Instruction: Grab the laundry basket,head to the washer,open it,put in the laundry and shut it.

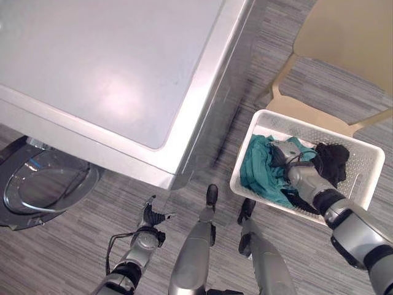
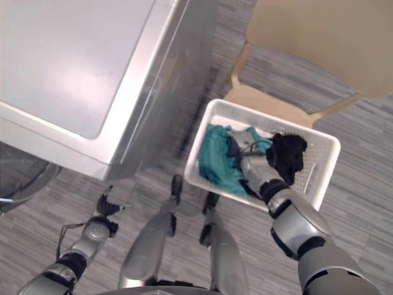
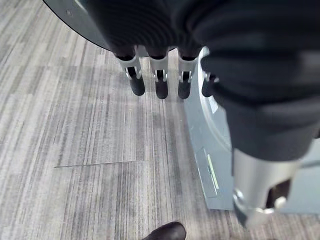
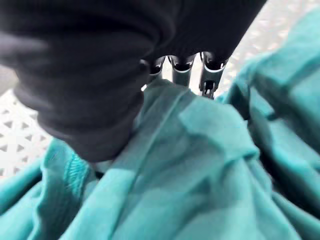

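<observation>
The white laundry basket [image 1: 369, 155] stands on the floor to the right of the washer [image 1: 110, 67]. Inside it lie a teal cloth [image 1: 258, 169] and a black cloth [image 1: 334, 161]. My right hand [image 1: 287, 155] reaches down into the basket and rests on the teal cloth [image 4: 200, 165], between the two cloths. The washer's round door [image 1: 43, 184] hangs open at the lower left. My left hand [image 1: 150, 218] hangs low beside the washer's front corner, open and holding nothing, its fingers [image 3: 160, 82] straight above the floor.
A beige chair [image 1: 344, 31] stands just behind the basket, its legs touching or close to the basket's far rim. The washer's side panel [image 3: 210, 150] is close to my left hand. Grey striped carpet runs between washer and basket.
</observation>
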Motion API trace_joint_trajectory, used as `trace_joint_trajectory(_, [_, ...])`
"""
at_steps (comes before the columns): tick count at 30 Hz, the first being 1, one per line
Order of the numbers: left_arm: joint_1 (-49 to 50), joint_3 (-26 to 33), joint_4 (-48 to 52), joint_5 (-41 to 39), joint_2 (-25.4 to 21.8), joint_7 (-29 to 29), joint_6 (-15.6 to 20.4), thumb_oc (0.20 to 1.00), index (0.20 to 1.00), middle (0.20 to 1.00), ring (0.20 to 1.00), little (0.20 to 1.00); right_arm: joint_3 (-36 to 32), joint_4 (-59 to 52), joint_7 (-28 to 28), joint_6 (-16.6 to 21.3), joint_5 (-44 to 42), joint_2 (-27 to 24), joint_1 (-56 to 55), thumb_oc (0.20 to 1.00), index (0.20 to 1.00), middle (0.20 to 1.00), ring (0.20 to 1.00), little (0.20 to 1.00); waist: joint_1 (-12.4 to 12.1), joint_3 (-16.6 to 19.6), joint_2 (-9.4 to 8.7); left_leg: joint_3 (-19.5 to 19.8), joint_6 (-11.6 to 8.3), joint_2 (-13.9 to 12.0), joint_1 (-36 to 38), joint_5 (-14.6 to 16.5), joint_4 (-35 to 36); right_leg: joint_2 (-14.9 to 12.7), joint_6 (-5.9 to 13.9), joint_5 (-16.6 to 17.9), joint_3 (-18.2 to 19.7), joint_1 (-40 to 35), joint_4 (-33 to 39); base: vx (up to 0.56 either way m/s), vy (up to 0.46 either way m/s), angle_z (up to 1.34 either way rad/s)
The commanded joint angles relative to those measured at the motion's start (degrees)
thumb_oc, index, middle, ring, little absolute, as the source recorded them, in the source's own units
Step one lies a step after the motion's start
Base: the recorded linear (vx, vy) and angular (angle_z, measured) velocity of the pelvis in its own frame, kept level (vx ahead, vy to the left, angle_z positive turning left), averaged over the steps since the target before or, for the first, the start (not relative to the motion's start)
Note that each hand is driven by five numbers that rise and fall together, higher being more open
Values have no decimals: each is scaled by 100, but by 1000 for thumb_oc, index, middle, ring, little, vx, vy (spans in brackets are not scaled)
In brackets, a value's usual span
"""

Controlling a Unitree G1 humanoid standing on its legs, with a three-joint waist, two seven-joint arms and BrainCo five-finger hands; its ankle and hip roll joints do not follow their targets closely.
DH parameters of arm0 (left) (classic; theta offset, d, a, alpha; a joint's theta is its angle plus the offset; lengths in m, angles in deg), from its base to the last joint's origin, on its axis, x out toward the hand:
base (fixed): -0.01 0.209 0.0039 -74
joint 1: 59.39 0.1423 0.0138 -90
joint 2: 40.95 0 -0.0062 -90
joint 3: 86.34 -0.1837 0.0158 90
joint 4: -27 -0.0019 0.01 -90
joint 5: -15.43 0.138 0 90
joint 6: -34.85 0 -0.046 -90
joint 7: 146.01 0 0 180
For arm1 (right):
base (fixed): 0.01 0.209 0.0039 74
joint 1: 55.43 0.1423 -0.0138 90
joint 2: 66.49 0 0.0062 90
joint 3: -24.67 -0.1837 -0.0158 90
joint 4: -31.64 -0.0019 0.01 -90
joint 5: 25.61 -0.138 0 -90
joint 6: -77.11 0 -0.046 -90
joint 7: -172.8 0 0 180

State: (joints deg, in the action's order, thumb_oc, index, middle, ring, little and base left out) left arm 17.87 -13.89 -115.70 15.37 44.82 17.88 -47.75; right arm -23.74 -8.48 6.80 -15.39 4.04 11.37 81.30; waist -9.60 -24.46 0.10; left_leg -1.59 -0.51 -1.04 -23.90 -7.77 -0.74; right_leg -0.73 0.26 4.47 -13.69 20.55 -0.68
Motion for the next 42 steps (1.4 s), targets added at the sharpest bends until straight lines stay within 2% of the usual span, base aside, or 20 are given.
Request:
trace_joint_trajectory(1, [272, 165, 87, -334, -110, -141, 59, 1000, 1000, 1000, 1000, 1000, -269, -564, 255, 143, -299, -230, -210, 200, 200, 200, 200, 200, 0, 52, -275, -156, -132, 114, 72, 513, -369, -459, 709, -119, 488, -305, 29, 0, 0, 0])
trace_joint_trajectory(3, [428, 263, 165, -332, -30, -121, 37, 1000, 1000, 1000, 1000, 1000, -723, -1338, 378, 239, -438, -387, -585, 200, 200, 200, 200, 200, 71, 127, -289, -176, -110, 120, 243, 550, -314, -462, 719, -121, 506, -434, 51, 10, 10, -2])
trace_joint_trajectory(9, [621, 417, 200, -250, 58, -84, -44, 1000, 1000, 1000, 1000, 1000, -1394, -2485, 477, 414, -632, -473, -1287, 200, 200, 200, 200, 200, 185, 347, -317, -205, -66, 128, 583, 597, -180, -468, 742, -116, 515, -679, 100, 57, 18, -5])
trace_joint_trajectory(12, [887, 614, 268, -141, 88, -29, -144, 1000, 1000, 1000, 1000, 1000, -2212, -3647, 348, 701, -1230, -323, -2270, 200, 200, 200, 200, 200, 326, 633, -331, -253, -18, 135, 1047, 697, -36, -479, 769, -179, 525, -1038, 153, 121, 38, -1])
trace_joint_trajectory(15, [1098, 781, 256, -68, 113, 38, -227, 1000, 1000, 1000, 1000, 1000, -2738, -4359, 171, 910, -1721, -178, -2927, 200, 200, 200, 200, 200, 449, 908, -366, -270, 24, 160, 1323, 749, 22, -501, 794, -202, 558, -1264, 163, 107, 59, -6])
trace_joint_trajectory(16, [1254, 857, 274, -62, 134, 66, -263, 1000, 1000, 1000, 1000, 1000, -3010, -4826, -27, 1034, -2072, -76, -3320, 200, 200, 200, 200, 200, 526, 1074, -368, -297, 45, 170, 1521, 801, 43, -503, 812, -232, 581, -1383, 128, 88, 67, -13])
trace_joint_trajectory(22, [1543, 1024, 397, -125, 172, 130, -333, 1000, 1000, 1000, 1000, 1000, -3357, -5795, -471, 1281, -2965, 198, -3883, 200, 200, 200, 200, 200, 618, 1367, -370, -409, 96, 156, 1966, 876, 174, -449, 842, -257, 730, -1583, 27, 36, 54, -17])
trace_joint_trajectory(25, [1528, 999, 523, -140, 144, 128, -329, 1000, 1000, 1000, 1000, 1000, -3309, -6143, -644, 1407, -3264, 350, -3952, 200, 200, 200, 200, 200, 631, 1298, -324, -396, 149, 108, 1991, 782, 269, -401, 905, -274, 912, -1448, -429, -219, -25, -31])
trace_joint_trajectory(26, [1403, 978, 623, -138, 69, 107, -299, 1000, 1000, 1000, 1000, 1000, -3309, -6305, -723, 1462, -3343, 361, -3936, 200, 200, 200, 200, 200, 669, 1214, -236, -282, 164, 20, 1844, 608, 277, -221, 920, -462, 1239, -1299, -921, -281, -67, -19])
trace_joint_trajectory(27, [1401, 977, 623, -139, 69, 107, -299, 1000, 1000, 1000, 1000, 1000, -3311, -6305, -725, 1463, -3344, 361, -3936, 200, 200, 200, 200, 200, 667, 1220, -242, -284, 163, 24, 1833, 608, 274, -226, 919, -482, 1243, -1270, -958, -399, -125, 16])
trace_joint_trajectory(28, [1322, 917, 852, -128, -20, 82, -244, 1000, 1000, 1000, 1000, 1000, -3350, -6516, -737, 1566, -3430, 396, -3957, 200, 200, 200, 200, 200, 645, 1204, -177, -117, 147, -26, 1623, 439, 207, -108, 817, -783, 1529, -1375, -1543, -218, -87, 35])
trace_joint_trajectory(29, [1321, 916, 854, -128, -20, 82, -245, 1000, 1000, 1000, 1000, 1000, -3352, -6518, -738, 1565, -3430, 396, -3957, 200, 200, 200, 200, 200, 641, 1226, -170, -117, 143, -37, 1589, 427, 203, -97, 814, -762, 1529, -1345, -1535, -321, -161, 54])
trace_joint_trajectory(32, [1338, 878, 1161, -136, -98, 64, -179, 1000, 1000, 1000, 1000, 1000, -3392, -6651, -776, 1620, -3522, 450, -4001, 200, 200, 200, 200, 200, 569, 1289, -119, 93, 107, -51, 1367, 271, 151, 57, 742, -887, 1834, -1526, -1985, -184, -147, 74])
trace_joint_trajectory(33, [1466, 808, 1649, -160, -151, 45, -96, 1000, 1000, 1000, 1000, 1000, -3412, -6723, -721, 1660, -3549, 513, -3980, 200, 200, 200, 200, 200, 375, 1344, -165, 300, 17, -26, 1013, 60, 76, 217, 550, -1425, 2096, -2091, -1526, -366, -305, 46])
trace_joint_trajectory(35, [1535, 809, 1923, -236, -130, 44, -42, 1000, 1000, 1000, 1000, 1000, -3289, -6654, -739, 1714, -3695, 526, -3808, 200, 200, 200, 200, 200, 239, 1320, -136, 413, -253, -6, 632, -299, 74, 314, 324, -1626, 1990, -2318, -853, -320, -242, 84])
trace_joint_trajectory(36, [1535, 810, 1924, -236, -130, 44, -43, 1000, 1000, 1000, 1000, 1000, -3288, -6653, -739, 1715, -3695, 526, -3807, 200, 200, 200, 200, 200, 244, 1323, -135, 418, -254, -5, 628, -300, 73, 315, 324, -1625, 1985, -2318, -851, -270, -190, 112])
trace_joint_trajectory(37, [1559, 808, 2161, -334, -93, 99, -8, 1000, 1000, 1000, 1000, 1000, -3275, -6649, -680, 1735, -3704, 497, -3726, 200, 200, 200, 200, 200, 214, 1278, -101, 462, -370, 21, 512, -405, 115, 394, 257, -1678, 1921, -2357, -637, -407, -160, 69])
trace_joint_trajectory(38, [1597, 814, 2580, -423, -43, 154, 49, 1000, 1000, 1000, 1000, 1000, -3300, -6662, -633, 1671, -3643, 378, -3575, 200, 200, 200, 200, 200, 256, 1200, -20, 323, -458, 37, 391, -338, 151, 430, 234, -1472, 1701, -2183, -467, -543, -156, 98])
trace_joint_trajectory(41, [1712, 757, 3081, -415, -128, 301, 183, 1000, 1000, 1000, 1000, 1000, -3268, -6752, -628, 1621, -3582, 282, -3451, 200, 200, 200, 200, 200, 353, 1221, -81, 18, -277, 83, 528, -13, -239, 167, 321, -1167, 1269, -2053, -224, -375, -29, 115])
trace_joint_trajectory(42, [1732, 731, 3278, -406, -179, 323, 215, 1000, 1000, 1000, 1000, 1000, -3253, -6789, -660, 1630, -3615, 274, -3433, 200, 200, 200, 200, 200, 383, 1227, -132, -57, -209, 101, 631, 201, -435, 52, 341, -1093, 1113, -2017, -170, -282, -39, 105])
